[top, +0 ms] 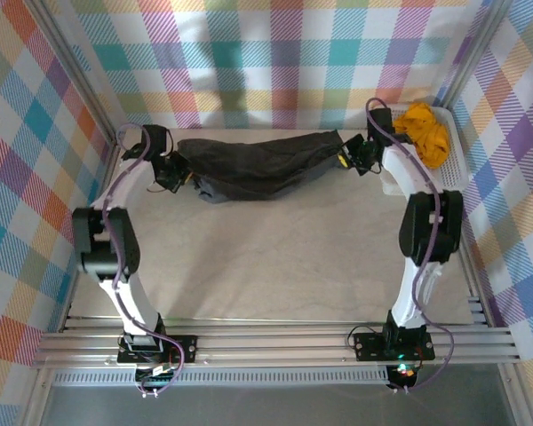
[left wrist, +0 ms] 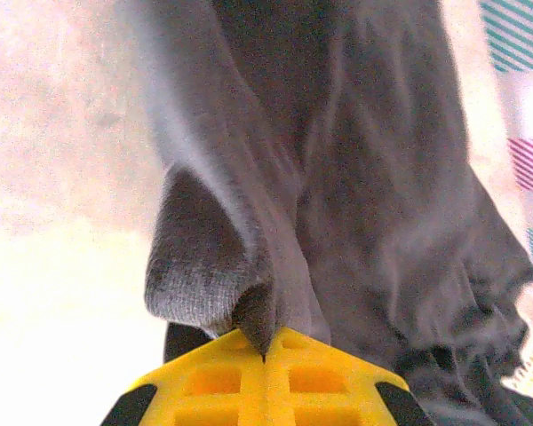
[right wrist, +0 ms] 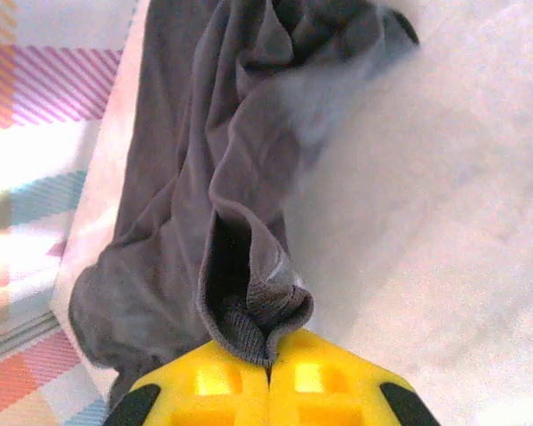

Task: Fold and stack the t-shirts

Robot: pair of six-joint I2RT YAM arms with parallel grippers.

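Note:
The charcoal-grey t-shirt [top: 262, 162] hangs bunched and stretched between both grippers above the far part of the table. My left gripper [top: 179, 169] is shut on its left end; in the left wrist view the yellow jaws [left wrist: 266, 355] pinch a ribbed fold of the grey t-shirt [left wrist: 355, 177]. My right gripper [top: 348, 156] is shut on its right end, where the yellow jaws [right wrist: 268, 362] clamp a hem of the grey t-shirt [right wrist: 213, 160]. The mustard-orange t-shirt [top: 424, 131] lies crumpled in the white basket at far right.
The white mesh basket [top: 455, 155] stands against the right wall at the back. Checked cloth walls close in the back and both sides. The pale tabletop [top: 266, 257] stretches from the shirt toward the arm bases.

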